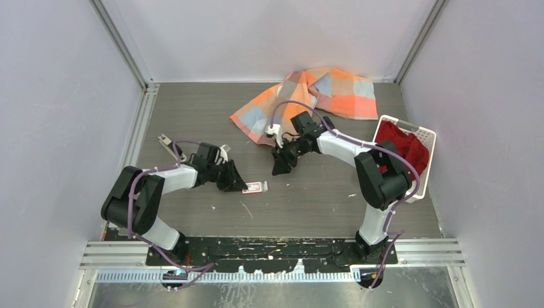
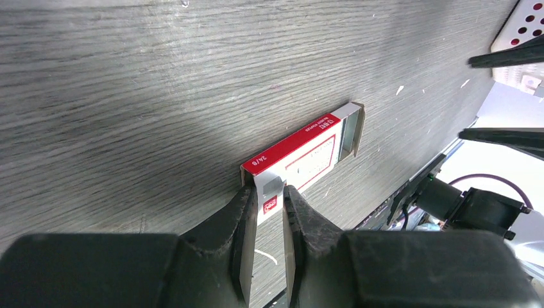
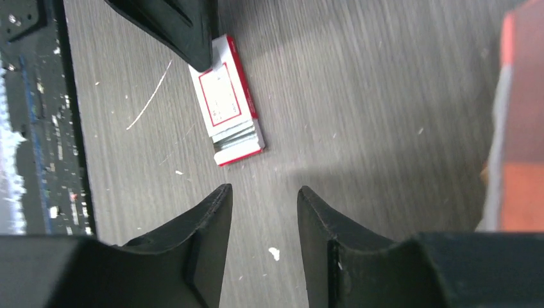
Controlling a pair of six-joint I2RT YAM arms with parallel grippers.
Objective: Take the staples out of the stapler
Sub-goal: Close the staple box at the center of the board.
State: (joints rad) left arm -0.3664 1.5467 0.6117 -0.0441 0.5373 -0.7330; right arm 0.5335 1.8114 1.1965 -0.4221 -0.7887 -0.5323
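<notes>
Stapler (image 1: 165, 140) lies well behind my left claw (image 2: 269, 191), untouched | left claw clamps white-and-red packet (image 2: 301, 154) at near end | right claw (image 3: 264, 190) parted, empty, packet ahead | I'd pin packet flat, avoid twisting.

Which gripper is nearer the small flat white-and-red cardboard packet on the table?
Left. The left gripper pinches one end of the small flat white-and-red packet; the right gripper hangs open off the other end, not touching.
</notes>
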